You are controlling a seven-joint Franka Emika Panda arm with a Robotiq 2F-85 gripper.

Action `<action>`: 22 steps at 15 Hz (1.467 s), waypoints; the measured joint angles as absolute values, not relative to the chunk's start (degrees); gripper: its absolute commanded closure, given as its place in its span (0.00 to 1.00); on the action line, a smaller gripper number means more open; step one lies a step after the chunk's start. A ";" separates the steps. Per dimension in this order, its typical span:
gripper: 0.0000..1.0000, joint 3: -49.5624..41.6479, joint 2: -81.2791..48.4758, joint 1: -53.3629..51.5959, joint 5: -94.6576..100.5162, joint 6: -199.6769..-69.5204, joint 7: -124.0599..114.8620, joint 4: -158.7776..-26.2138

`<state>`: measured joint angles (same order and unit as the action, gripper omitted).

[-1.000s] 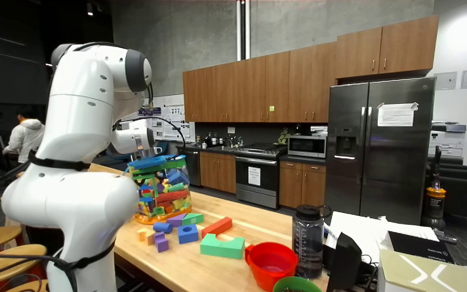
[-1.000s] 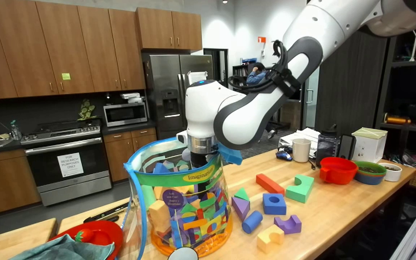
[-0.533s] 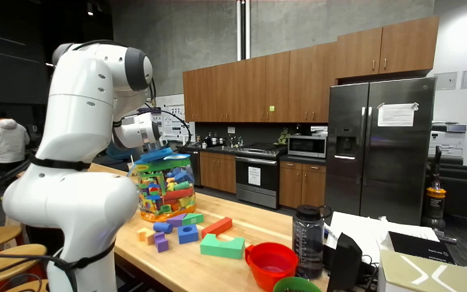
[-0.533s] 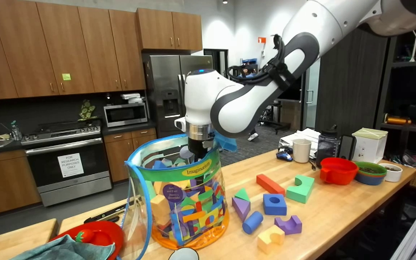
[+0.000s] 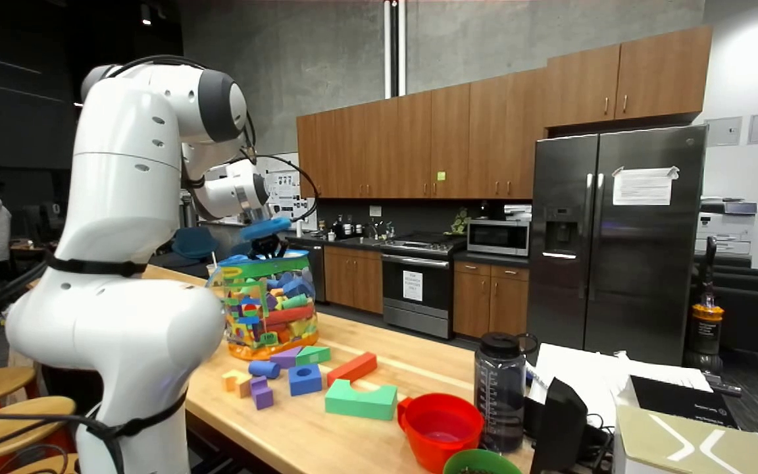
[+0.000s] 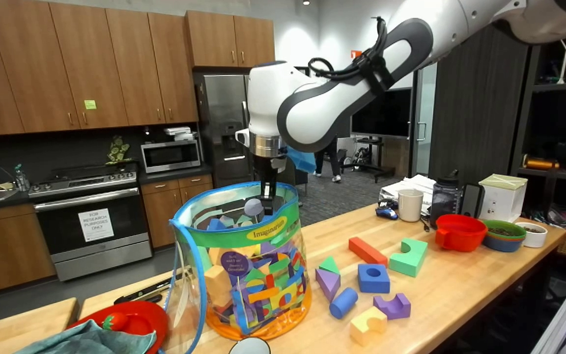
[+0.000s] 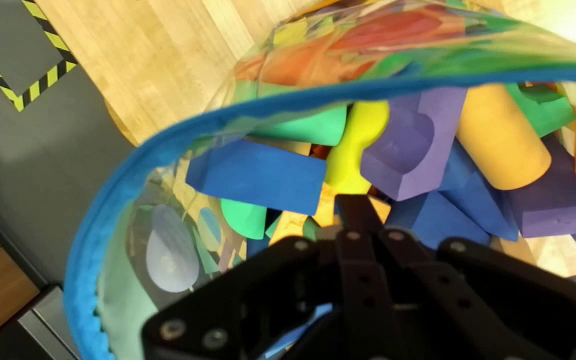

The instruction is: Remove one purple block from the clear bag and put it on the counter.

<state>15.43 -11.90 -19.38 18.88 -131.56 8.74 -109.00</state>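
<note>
The clear bag (image 6: pixel 229 239) stands upright on the counter (image 6: pixel 460 275), full of multicoloured blocks. In the wrist view its blue rim (image 7: pixel 263 111) arcs around a light purple block (image 7: pixel 418 150) with a round hollow and a darker purple block (image 7: pixel 548 205). My gripper (image 6: pixel 267 209) hangs at the bag's mouth in an exterior view; its fingers are together, with no block seen between them. In the wrist view the gripper (image 7: pixel 360 210) is above the pile, just below the light purple block. A purple arch (image 6: pixel 392 307) and a purple triangle (image 6: pixel 328 283) lie on the counter.
Beside the bag lie a blue cylinder (image 6: pixel 343 302), a blue block with a hole (image 6: pixel 374 285), a red bar (image 6: pixel 367 251) and a green arch (image 6: pixel 409 263). Farther along are a red bowl (image 6: pixel 460 241) and a bottle (image 5: pixel 499 395). A red plate (image 6: pixel 157 322) stands near the bag's other side.
The arm has risen, lifting my gripper from deep in the bag to its mouth. The bag has shifted slightly and stands straighter. The blocks on the counter have not moved.
</note>
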 measured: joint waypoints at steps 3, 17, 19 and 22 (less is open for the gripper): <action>0.73 15.65 -11.61 -19.50 18.87 -129.80 8.68 -108.27; 0.00 16.68 -14.59 -22.14 21.16 -130.16 5.60 -111.14; 0.00 16.15 -16.24 -22.15 23.70 -131.99 3.95 -111.84; 0.00 14.46 -19.05 -22.24 29.14 -135.29 1.05 -111.65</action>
